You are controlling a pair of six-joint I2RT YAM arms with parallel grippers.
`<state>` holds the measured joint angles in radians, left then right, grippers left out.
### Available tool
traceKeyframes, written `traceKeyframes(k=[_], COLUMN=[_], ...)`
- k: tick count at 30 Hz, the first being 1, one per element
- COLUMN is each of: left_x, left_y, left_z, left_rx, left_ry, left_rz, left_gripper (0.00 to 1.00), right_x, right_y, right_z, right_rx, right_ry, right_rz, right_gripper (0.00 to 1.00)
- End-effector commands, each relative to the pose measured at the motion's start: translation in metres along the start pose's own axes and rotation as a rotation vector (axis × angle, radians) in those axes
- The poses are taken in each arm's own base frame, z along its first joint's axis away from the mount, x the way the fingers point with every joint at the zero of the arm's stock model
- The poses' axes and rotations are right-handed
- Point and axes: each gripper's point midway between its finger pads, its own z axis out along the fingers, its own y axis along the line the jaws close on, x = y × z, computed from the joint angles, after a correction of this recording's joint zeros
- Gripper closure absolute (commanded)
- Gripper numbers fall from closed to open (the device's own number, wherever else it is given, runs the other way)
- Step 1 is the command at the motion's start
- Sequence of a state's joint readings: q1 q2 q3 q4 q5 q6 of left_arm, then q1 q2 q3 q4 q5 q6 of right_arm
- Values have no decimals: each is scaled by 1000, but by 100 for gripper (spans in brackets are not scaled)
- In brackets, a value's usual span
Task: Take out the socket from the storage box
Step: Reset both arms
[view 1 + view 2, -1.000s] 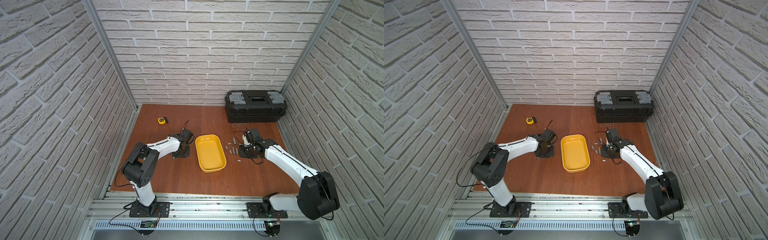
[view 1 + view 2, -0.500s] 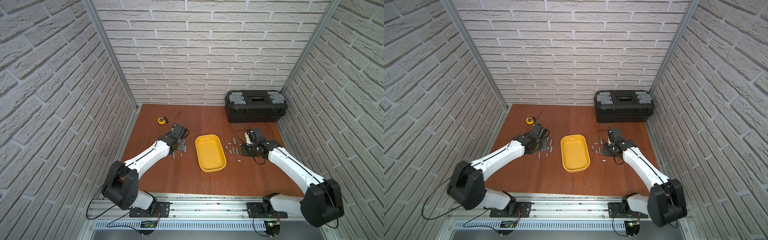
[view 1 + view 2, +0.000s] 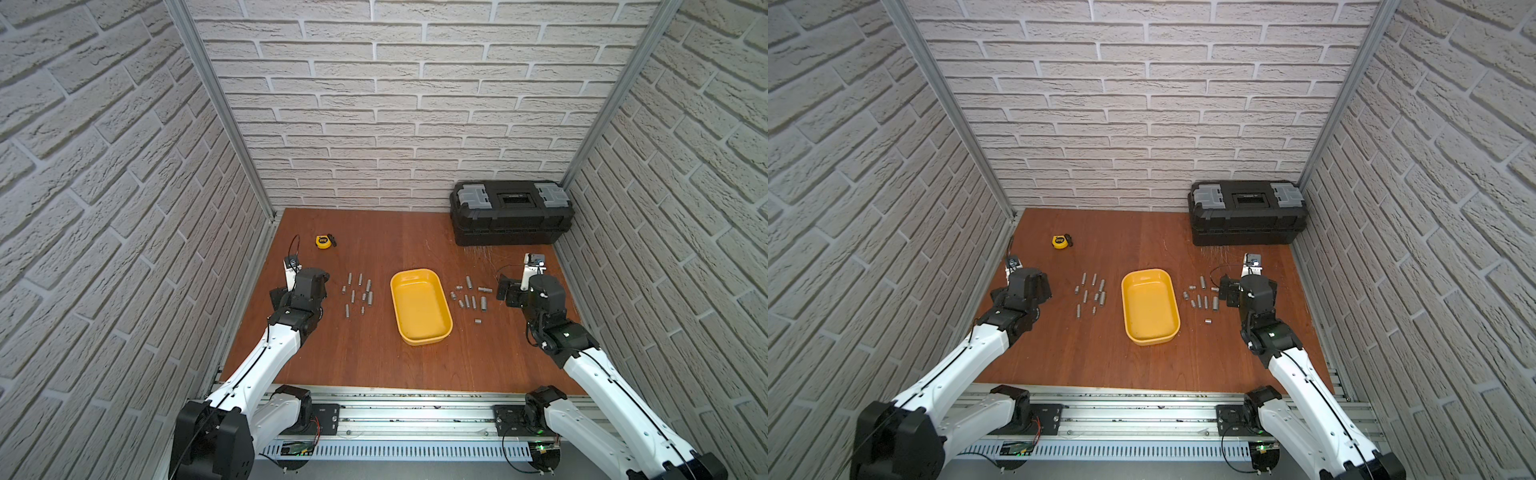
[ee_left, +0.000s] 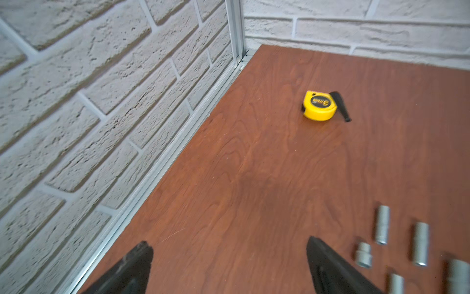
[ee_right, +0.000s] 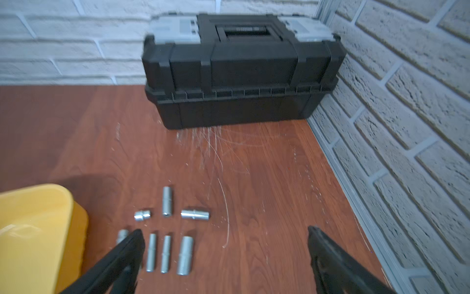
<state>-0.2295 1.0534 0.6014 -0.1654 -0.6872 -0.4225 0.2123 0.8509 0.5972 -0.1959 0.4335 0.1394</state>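
The yellow storage box [image 3: 419, 307] [image 3: 1149, 307] lies mid-table, and its inside shows only bare yellow floor. Several silver sockets [image 3: 359, 291] lie on the wood to its left, and several more [image 3: 471, 297] to its right. My left gripper [image 3: 301, 286] [image 4: 229, 243] hangs open over bare wood, left of the left group [image 4: 382, 225]. My right gripper [image 3: 524, 291] [image 5: 225, 230] is open too. One of its fingers [image 5: 127, 252] stands beside the right group [image 5: 185, 254], on the side away from the box. Neither gripper holds anything.
A closed black toolbox [image 3: 511, 218] [image 5: 239, 71] fills the back right corner. A yellow tape measure [image 3: 323, 242] [image 4: 319, 105] lies at the back left. Brick walls close in three sides, and a metal rail [image 3: 415, 411] runs along the front edge.
Both grippers have opened wide. The left arm swung left, away from the box, uncovering the left group of sockets. The right arm drew slightly to the right.
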Motion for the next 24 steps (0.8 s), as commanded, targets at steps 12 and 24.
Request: traceKeyframes(k=[12, 24], left_x=[12, 7], left_y=[15, -41], left_z=[42, 99], left_rx=[20, 320], left_ry=[-207, -176], left_rz=[-83, 16], left_gripper=[2, 2], right_x=[38, 44], right_y=[0, 8], right_z=[61, 119], right_rx=[68, -73], right_ry=[-191, -132], right_rz=[7, 27], right_gripper=[0, 0])
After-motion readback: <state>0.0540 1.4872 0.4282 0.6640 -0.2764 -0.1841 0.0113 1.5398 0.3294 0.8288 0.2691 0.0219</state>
